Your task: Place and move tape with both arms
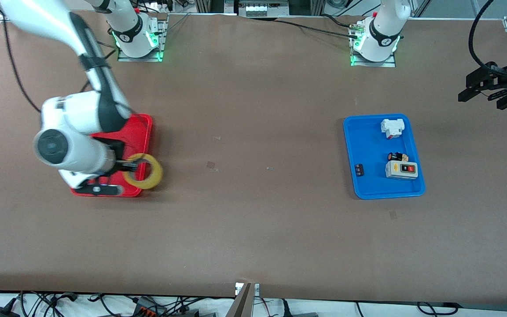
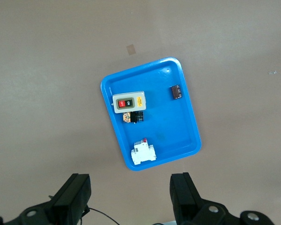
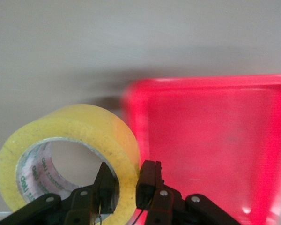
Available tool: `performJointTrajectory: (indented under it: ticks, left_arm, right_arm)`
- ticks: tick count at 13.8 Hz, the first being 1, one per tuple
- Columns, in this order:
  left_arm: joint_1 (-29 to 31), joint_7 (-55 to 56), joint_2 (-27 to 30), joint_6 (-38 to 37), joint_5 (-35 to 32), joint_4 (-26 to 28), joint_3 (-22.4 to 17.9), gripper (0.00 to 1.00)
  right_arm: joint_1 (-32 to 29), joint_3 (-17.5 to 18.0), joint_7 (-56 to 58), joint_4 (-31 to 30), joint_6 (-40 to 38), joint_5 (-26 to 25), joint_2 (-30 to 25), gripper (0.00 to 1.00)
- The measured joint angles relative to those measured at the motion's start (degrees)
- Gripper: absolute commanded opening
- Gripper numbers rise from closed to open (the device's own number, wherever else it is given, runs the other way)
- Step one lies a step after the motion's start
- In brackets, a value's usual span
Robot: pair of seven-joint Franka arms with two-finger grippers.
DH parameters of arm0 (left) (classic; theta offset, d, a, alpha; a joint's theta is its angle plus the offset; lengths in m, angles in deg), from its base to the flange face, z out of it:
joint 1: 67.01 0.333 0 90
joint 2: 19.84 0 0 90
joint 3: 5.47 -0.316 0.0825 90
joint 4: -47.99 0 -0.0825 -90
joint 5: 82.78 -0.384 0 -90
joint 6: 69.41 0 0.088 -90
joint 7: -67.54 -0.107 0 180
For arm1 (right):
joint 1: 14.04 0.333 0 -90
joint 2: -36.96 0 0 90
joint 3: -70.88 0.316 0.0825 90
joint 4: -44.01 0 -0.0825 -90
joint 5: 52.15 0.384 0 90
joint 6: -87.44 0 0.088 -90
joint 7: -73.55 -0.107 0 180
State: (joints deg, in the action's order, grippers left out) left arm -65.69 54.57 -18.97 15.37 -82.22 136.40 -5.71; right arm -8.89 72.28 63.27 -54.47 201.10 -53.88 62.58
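Observation:
The yellow tape roll (image 1: 144, 171) hangs in my right gripper (image 1: 135, 166), which is shut on its wall, one finger in the hole and one outside. It is held over the edge of the red tray (image 1: 138, 127), at the side toward the table's middle. The right wrist view shows the tape (image 3: 75, 140) pinched between the fingers (image 3: 149, 180), with the red tray (image 3: 215, 140) beside it. My left gripper (image 1: 484, 90) is open and empty, up in the air over the left arm's end of the table; its fingers (image 2: 75, 194) show wide apart in the left wrist view.
A blue tray (image 1: 370, 187) lies toward the left arm's end and holds a white breaker (image 1: 392, 127), a grey switch box (image 1: 402, 169) and small dark parts. It also shows in the left wrist view (image 2: 114, 86). Brown table surface (image 1: 253, 211) spans between the trays.

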Motion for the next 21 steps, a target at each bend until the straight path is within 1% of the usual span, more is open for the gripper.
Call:
performJointTrajectory:
  ticks: [2,4,6,7,8,9,11,12,13,15,17,18,20,21]
  left_arm:
    - [0.0,0.0,-0.04,-0.1,0.0,0.09,0.01,1.0]
    - [0.09,0.1,-0.26,-0.32,0.0,0.2,0.0,1.0]
    - [0.29,1.36,-0.64,-1.08,0.0,0.29,-0.02,1.0]
    - [0.34,2.07,-0.67,-1.6,0.0,0.29,-0.02,1.0]
    - [0.34,2.63,-0.66,-1.85,0.0,0.29,-0.02,1.0]
    - [0.34,2.86,-0.67,-1.87,0.0,0.29,-0.02,1.0]
    - [0.33,3.74,-0.67,-1.87,0.0,0.29,0.0,1.0]
    - [0.29,4.57,-0.66,-1.87,0.0,0.29,0.07,1.0]
    - [0.22,5.68,-0.66,-1.86,0.0,0.28,0.23,1.0]
    - [0.02,7.06,-0.68,-1.25,0.0,0.27,0.61,1.0]
    - [0.02,8.35,-0.86,-0.22,0.0,0.28,0.75,1.0]
    - [0.04,9.32,-1.02,0.04,0.0,0.28,0.74,1.0]
    - [0.05,10.43,-1.3,0.36,0.0,0.27,0.75,1.0]
    - [0.06,10.54,-1.36,0.4,0.0,0.28,0.75,1.0]
  right_arm:
    - [-5.18,0.0,3.62,-5.5,0.64,-1.37,-1.74,0.0]
    - [-7.61,0.05,4.35,-10.52,3.18,-2.94,-3.27,0.0]
    - [-9.2,0.1,5.57,-14.86,7.88,-3.12,-3.73,0.01]
    - [-9.95,0.1,6.02,-16.74,9.88,-3.12,-3.59,0.08]
    - [-10.56,0.1,6.22,-18.26,11.21,-3.12,-3.33,0.41]
    - [-10.98,0.12,6.28,-19.19,11.96,-3.12,-2.9,0.99]
    - [-11.29,0.14,6.31,-19.41,12.34,-3.12,-2.17,1.0]
    - [-11.29,0.33,6.32,-18.76,11.65,-3.12,-2.69,1.0]
    - [-11.24,0.76,6.32,-17.12,8.87,-3.12,-3.94,1.0]
    - [-10.41,1.68,6.32,-10.58,-1.26,-3.11,-7.83,1.0]
    - [-9.37,2.1,6.33,-1.19,-11.82,-2.95,-11.19,1.0]
    - [-9.21,2.21,6.36,3.32,-15.71,-2.61,-12.12,1.0]
    - [-9.22,2.23,7.17,11.37,-20.58,-1.73,-12.58,1.0]
    - [-9.25,2.22,7.56,14.29,-21.65,-1.59,-12.48,1.0]
